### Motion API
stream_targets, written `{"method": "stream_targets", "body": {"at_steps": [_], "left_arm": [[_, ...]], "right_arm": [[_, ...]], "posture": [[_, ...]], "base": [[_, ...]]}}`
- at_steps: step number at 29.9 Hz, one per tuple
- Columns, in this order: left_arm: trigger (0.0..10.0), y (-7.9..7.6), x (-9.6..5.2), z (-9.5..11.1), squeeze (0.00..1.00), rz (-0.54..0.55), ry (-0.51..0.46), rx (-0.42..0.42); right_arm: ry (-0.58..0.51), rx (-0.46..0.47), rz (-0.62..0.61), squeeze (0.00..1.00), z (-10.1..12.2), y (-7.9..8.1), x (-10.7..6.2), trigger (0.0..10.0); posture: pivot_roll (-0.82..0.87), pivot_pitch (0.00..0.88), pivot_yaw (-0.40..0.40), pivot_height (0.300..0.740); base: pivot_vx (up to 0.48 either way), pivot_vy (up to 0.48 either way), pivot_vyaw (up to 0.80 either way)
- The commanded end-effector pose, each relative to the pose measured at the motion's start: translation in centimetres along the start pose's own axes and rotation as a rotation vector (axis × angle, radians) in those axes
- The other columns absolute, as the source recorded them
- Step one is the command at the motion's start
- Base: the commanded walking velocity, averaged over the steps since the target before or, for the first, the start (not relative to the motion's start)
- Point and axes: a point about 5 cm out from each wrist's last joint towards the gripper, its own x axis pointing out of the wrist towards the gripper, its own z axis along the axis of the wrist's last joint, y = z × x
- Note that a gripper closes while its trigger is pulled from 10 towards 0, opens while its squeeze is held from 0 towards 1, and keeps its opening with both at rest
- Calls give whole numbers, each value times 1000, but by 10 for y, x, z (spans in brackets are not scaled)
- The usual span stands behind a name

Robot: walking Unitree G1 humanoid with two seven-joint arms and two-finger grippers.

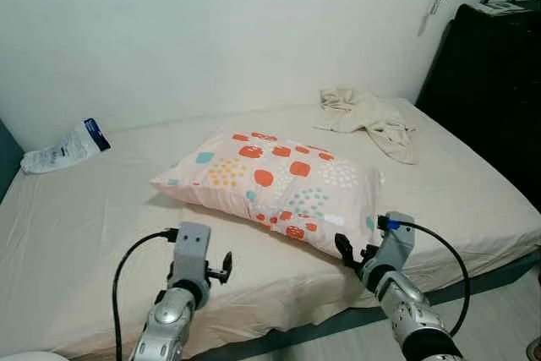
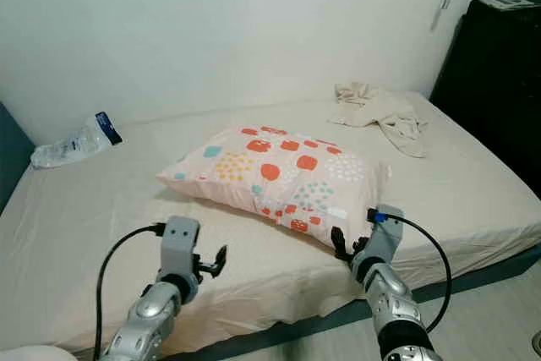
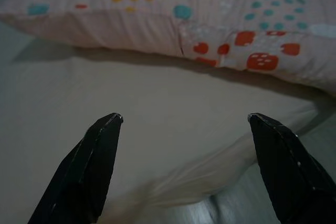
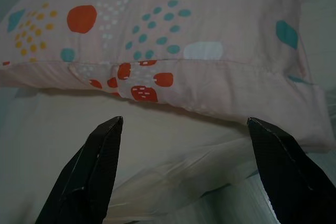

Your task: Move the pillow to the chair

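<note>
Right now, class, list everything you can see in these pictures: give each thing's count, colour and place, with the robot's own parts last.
pillow: one, pale pink with orange, teal and yellow patches, middle of the bed.
bed: one, cream sheet, against the white wall.
crumpled cloth: one, beige, far right of the bed.
plastic packet: one, clear with blue end, far left by the wall.
black cabinet: one, right of the bed.
left gripper: open, short of the pillow.
right gripper: open, at the pillow's near edge.

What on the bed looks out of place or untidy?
A crumpled beige cloth lies in a heap at the far right corner of the bed. A plastic packet lies on its side by the wall. The patterned pillow sits askew.
</note>
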Motion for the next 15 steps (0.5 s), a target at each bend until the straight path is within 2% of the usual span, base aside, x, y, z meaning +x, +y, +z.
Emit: {"method": "stream_targets", "body": {"at_steps": [1, 15], "left_arm": [[10000, -1, -2, -1, 0, -4, -6, 0], [10000, 0, -2, 0, 0, -3, -8, -8]], "right_arm": [[12, 3, 1, 0, -4, 2, 0, 10000], [13, 1, -2, 0, -4, 1, 0, 10000]], "posture": [[-49, 32, 21, 740], [-52, 35, 19, 740]], "base": [[0, 0, 0], [0, 0, 0]]}}
